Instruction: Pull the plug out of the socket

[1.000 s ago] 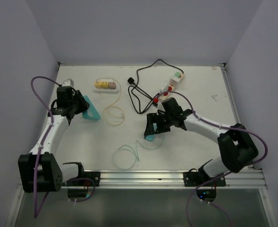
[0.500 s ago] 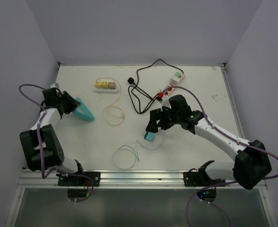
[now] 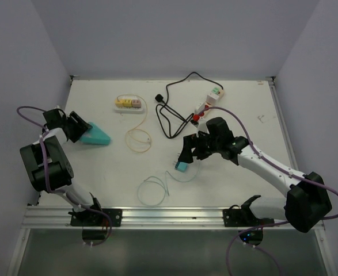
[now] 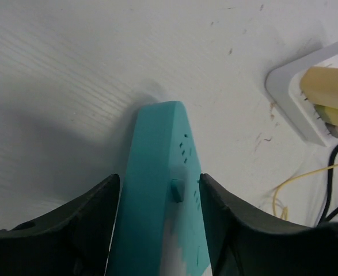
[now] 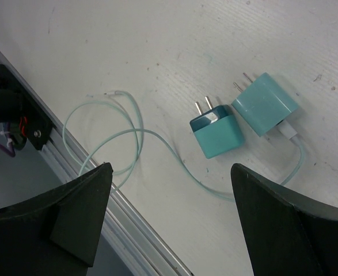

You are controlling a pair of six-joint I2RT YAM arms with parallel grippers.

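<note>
My left gripper is at the table's far left, opening around a teal socket strip. In the left wrist view the strip runs between the two fingers, with its free end pointing away on the table. My right gripper is open and hovers over the middle of the table. Below it lie two teal plugs, one with bare prongs and one with a pale teal cable. They are apart from the strip and show in the top view.
A white power strip with yellow and pink plugs lies at the back left and also shows in the left wrist view. Another white strip with a black cable lies at the back. A yellow cable loop and the front rail are near.
My left arm has swung left toward the wall, carrying the teal strip with it. My right gripper has come away from the teal plug and stands open above it.
</note>
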